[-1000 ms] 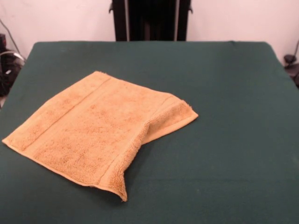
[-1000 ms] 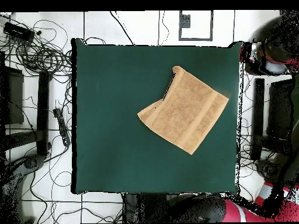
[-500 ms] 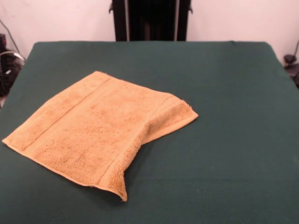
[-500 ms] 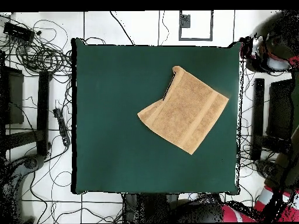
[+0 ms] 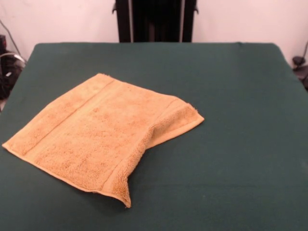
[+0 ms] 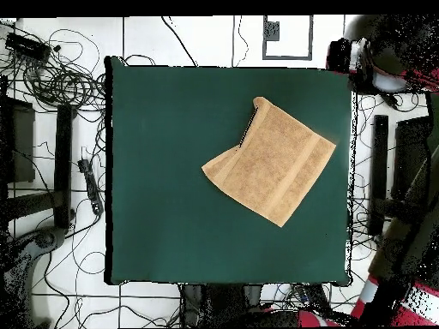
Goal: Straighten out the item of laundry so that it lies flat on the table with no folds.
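The item of laundry, a golden-orange terry towel, lies on the green table, left of centre in the front view. Its right side is doubled over, so a lower layer pokes out as a flap toward the table's middle, and the near corner curls up. Seen from overhead, the item of laundry sits turned like a diamond in the right half of the table. My arm runs off the table along its right side there, and its end, the gripper, shows as a red and black shape beyond the top right corner.
Cables and dark equipment lie on the floor to the left of the table in the overhead view. More dark stands sit along its right side. The pedestal rises behind the far edge.
The towel has not moved. In the overhead view my arm's end beside the table's top right corner has shifted a little up and left.
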